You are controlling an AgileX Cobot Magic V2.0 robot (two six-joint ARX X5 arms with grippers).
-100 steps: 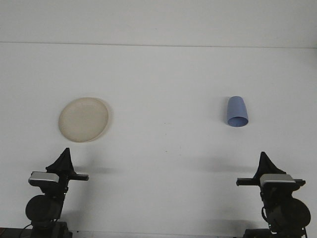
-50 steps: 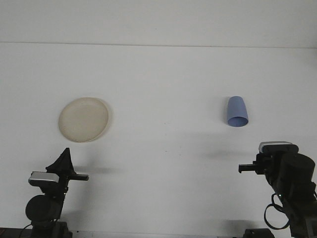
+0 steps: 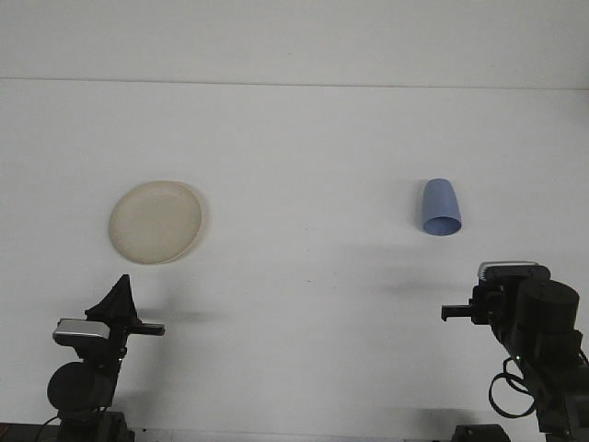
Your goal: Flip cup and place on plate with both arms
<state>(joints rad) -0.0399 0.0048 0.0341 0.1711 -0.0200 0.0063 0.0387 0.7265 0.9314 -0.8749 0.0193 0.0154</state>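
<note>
Two arms: both low at the near edge of a white surface [image 3: 304,138]; neither touches anything.
Cup [image 3: 440,207]: blue, lying on its side at the right, mouth toward the camera; well apart from the plate.
Plate [image 3: 155,222]: cream, bare, at the left.
Left end effector [image 3: 118,299]: parked; fingers cannot be told.
Right end effector [image 3: 457,313]: raised, short of the cup; fingers cannot be told.
Progress: nothing done; grasping, flipping and placing remain.
</note>
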